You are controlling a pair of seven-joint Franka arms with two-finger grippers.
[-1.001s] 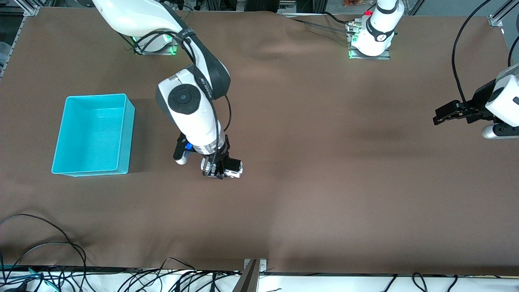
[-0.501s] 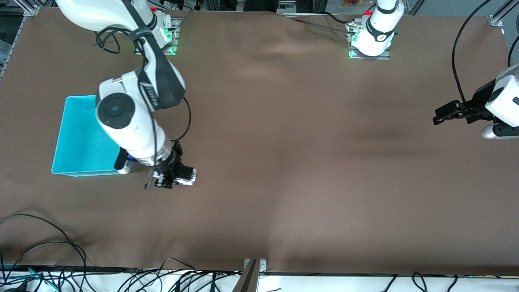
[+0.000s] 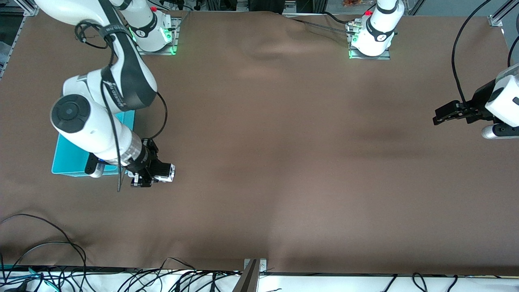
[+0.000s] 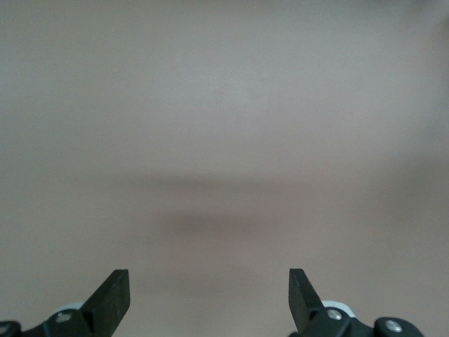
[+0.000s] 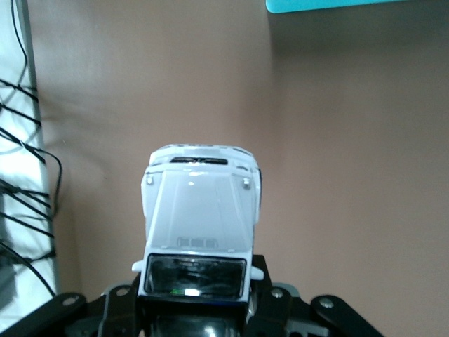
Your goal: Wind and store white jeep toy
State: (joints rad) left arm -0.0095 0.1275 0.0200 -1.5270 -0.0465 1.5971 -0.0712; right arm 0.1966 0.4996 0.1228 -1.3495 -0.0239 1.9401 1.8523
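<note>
Trouble could come if the right gripper (image 3: 153, 177), low in the frame's left part and squeezing the white jeep toy (image 3: 164, 172), lets go early: it hangs over the desk (image 3: 284, 162), just beside the turquoise bin (image 3: 67, 166), not over it. Left gripper (image 4: 208, 298) waits open over bare desk.

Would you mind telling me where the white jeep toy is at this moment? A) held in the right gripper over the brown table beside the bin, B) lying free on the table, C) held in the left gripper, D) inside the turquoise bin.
A: the right gripper is shut on the white jeep toy over the brown table, beside the turquoise bin; the left gripper is open and holds nothing.
</note>
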